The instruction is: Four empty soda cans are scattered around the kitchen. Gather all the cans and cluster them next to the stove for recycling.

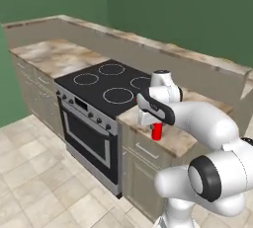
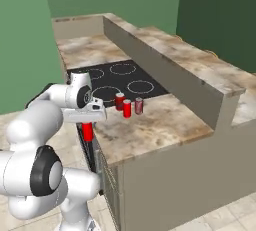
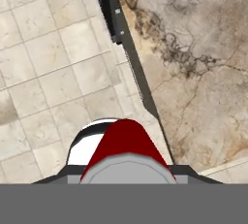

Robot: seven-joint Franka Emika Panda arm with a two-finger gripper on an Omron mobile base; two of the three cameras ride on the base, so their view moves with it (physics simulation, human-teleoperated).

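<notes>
My gripper (image 2: 88,124) is shut on a red soda can (image 2: 88,134), held upright at the front edge of the tan counter (image 2: 150,125) just right of the stove (image 2: 116,79). Three more red soda cans (image 2: 127,108) stand close together on that counter, beside the cooktop's near right corner. From the left base view the held soda can (image 1: 157,132) hangs under the gripper (image 1: 154,123), by the black stove (image 1: 106,81). The hand view has the soda can (image 3: 126,143) large at the bottom, above the line where counter edge meets floor.
A raised counter ledge (image 2: 165,50) runs behind the stove and counter. More counter (image 1: 54,54) lies left of the stove. Beige tiled floor (image 3: 48,48) spreads in front of the cabinets. The counter surface (image 3: 193,48) lies right of the held can in the hand view.
</notes>
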